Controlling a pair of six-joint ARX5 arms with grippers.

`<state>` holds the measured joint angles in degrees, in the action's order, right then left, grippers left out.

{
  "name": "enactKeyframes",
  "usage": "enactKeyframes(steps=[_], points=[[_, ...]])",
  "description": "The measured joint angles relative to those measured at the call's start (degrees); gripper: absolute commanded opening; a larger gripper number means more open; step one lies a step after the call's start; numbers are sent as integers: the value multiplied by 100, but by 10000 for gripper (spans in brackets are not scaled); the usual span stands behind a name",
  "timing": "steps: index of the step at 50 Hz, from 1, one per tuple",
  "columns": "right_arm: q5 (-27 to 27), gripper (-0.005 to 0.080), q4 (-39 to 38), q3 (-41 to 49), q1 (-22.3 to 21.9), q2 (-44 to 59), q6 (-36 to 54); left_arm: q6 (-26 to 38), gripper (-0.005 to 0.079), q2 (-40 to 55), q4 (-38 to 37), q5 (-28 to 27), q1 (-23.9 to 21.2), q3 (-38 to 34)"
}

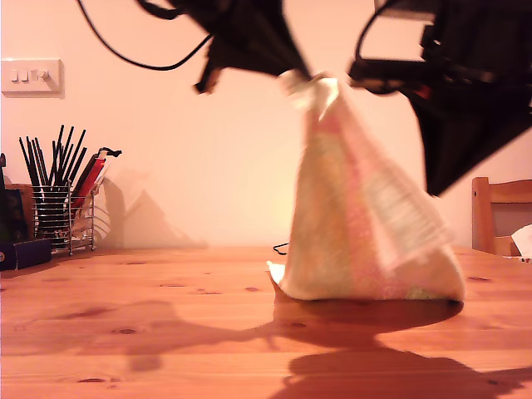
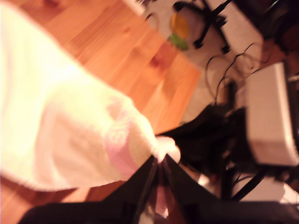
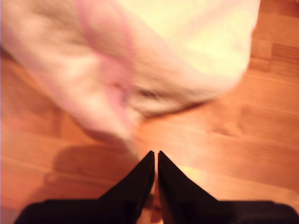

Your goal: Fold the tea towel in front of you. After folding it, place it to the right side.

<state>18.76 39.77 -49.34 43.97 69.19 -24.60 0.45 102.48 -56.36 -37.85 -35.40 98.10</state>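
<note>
In the exterior view, the tea towel hangs from its top, pinched high in the air by a black arm. Its bottom edge rests on the wooden table, toward the exterior view's right. The towel makes a tall tent shape, and a white label shows on its side. A wire holder of dark sticks stands far back on the table at the exterior view's left. In the first wrist view, my first end effector is clamped on a bunched bit of the tea towel, with the cloth hanging away over the table. In the second wrist view, my second end effector has its tips together with no cloth between them. The tea towel sits just beyond those tips, blurry, above the table.
</note>
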Motion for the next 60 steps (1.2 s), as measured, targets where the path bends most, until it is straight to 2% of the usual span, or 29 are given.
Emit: enactKeyframes(steps=[7, 13, 15, 21, 23, 29, 39, 48, 60], points=[[-127, -12, 297, -9, 0, 0, 365, 291, -20, 0, -535, 105, 28, 0], [-361, 10, 286, -87, 0, 0, 391, 343, -20, 0, -476, 96, -37, 0], [-494, 62, 173, -142, 2, 0, 442, 341, -20, 0, -422, 74, -55, 0], [-1298, 318, -321, -236, 17, -4, 651, 221, -20, 0, -168, -140, -61, 0], [-1480, 353, -505, -236, 79, -9, 774, 111, -20, 0, -74, -256, -61, 0], [-1506, 355, -1005, -236, 326, -11, 1005, -208, -20, 0, 229, -710, -61, 0], [-918, 355, -1117, -238, 402, -11, 1016, -439, -20, 0, 330, -1462, -57, 0], [-476, 346, -1119, -238, 374, -20, 925, -483, -20, 0, 365, -1738, -57, 0], [-271, 315, -859, -240, 374, -20, 815, -603, -20, 0, 398, -1978, -55, 0]])
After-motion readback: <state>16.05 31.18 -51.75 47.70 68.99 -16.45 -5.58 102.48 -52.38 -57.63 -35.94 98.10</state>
